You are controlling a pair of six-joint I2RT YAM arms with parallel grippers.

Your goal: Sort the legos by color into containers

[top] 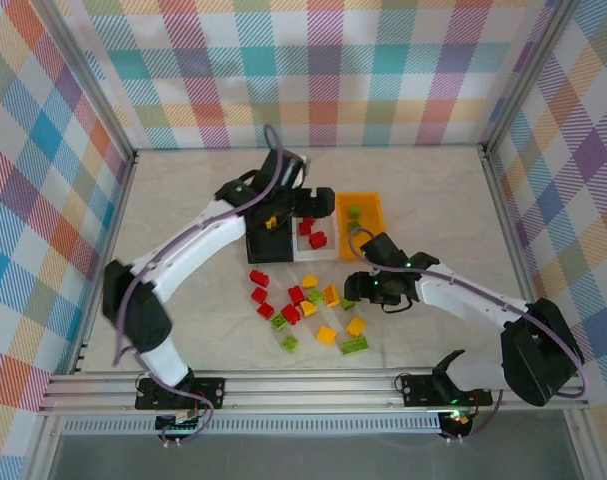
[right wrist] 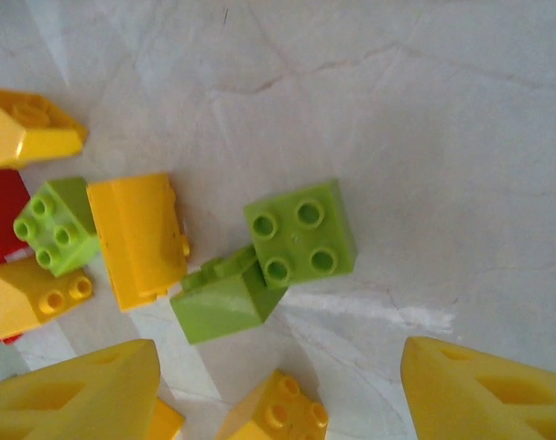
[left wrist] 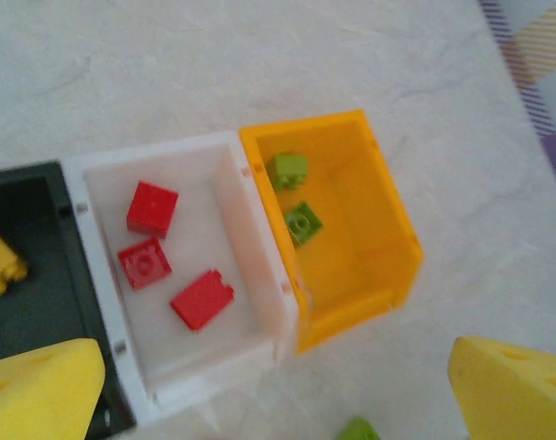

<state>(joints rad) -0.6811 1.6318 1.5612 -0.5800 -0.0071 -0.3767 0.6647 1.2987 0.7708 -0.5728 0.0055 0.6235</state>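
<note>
A lime green, four-studded plastic brick (right wrist: pixel 300 234) is pictured lying on the pale counter (right wrist: pixel 424 110) at twelve o'clock of the right arm's end effector (right wrist: pixel 282 399), whose yellow fingers (right wrist: pixel 76 394) are spread apart, nothing gripped.

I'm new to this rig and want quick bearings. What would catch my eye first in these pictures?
A bright scatter of red, yellow and green legos lies at the middle of the table. Beyond it, the white bin holds three red bricks and the orange-yellow bin two green bricks. The open right gripper hovers over a green pair.
</note>
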